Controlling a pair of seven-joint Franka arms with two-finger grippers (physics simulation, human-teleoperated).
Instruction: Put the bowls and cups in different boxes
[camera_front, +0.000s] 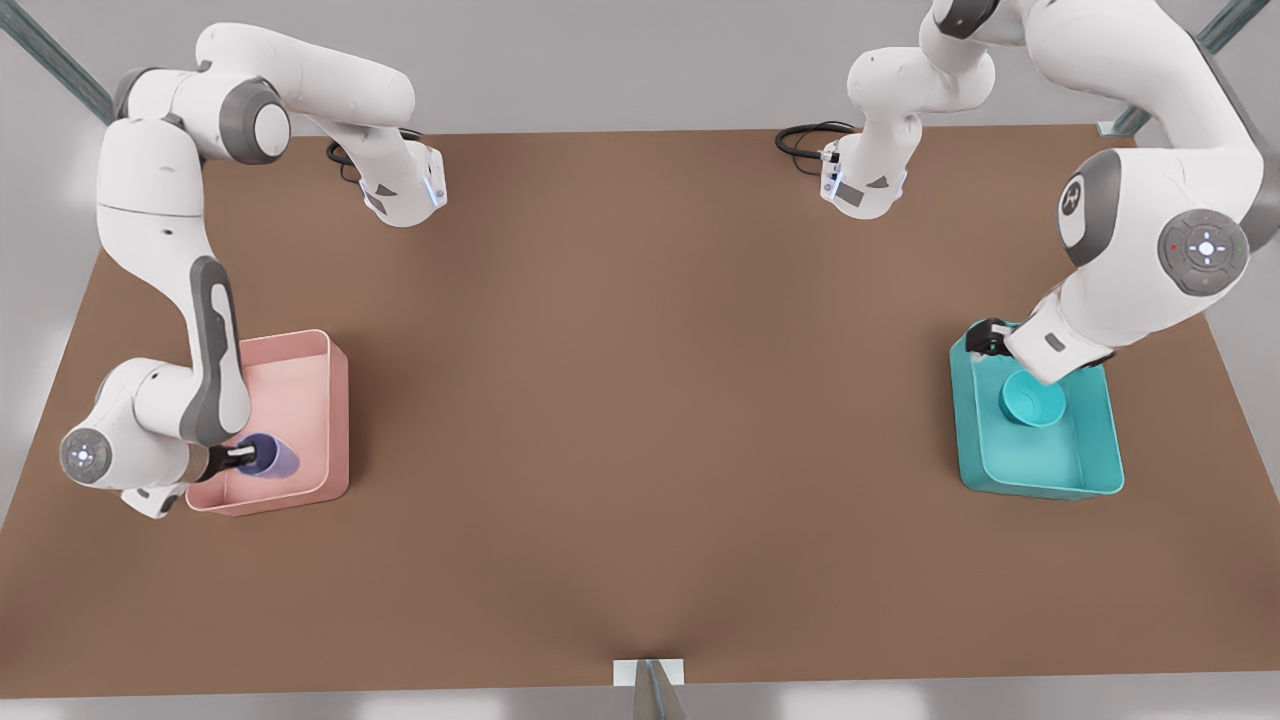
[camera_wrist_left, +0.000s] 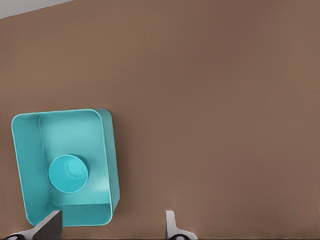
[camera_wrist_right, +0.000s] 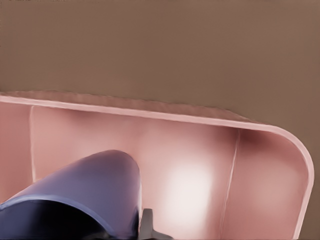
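The teal bowl (camera_front: 1033, 398) (camera_wrist_left: 68, 173) rests upright inside the teal box (camera_front: 1090, 470) (camera_wrist_left: 30, 165) on the front view's right. My left gripper (camera_front: 990, 343) (camera_wrist_left: 110, 231) hovers above that box's far corner, open, with nothing between its fingers (camera_wrist_left: 50, 224). On the front view's left, my right gripper (camera_front: 238, 458) is shut on the lavender cup (camera_front: 274, 456) (camera_wrist_right: 85, 192). It holds the cup tilted on its side over the near end of the pink box (camera_front: 325, 350) (camera_wrist_right: 270, 165). One finger (camera_wrist_right: 146, 226) shows beside the cup.
The brown table (camera_front: 640, 400) stretches wide between the two boxes. Both arm bases with black cables (camera_front: 805, 138) stand at the table's far edge. A metal bracket (camera_front: 650, 675) sits at the near edge's middle.
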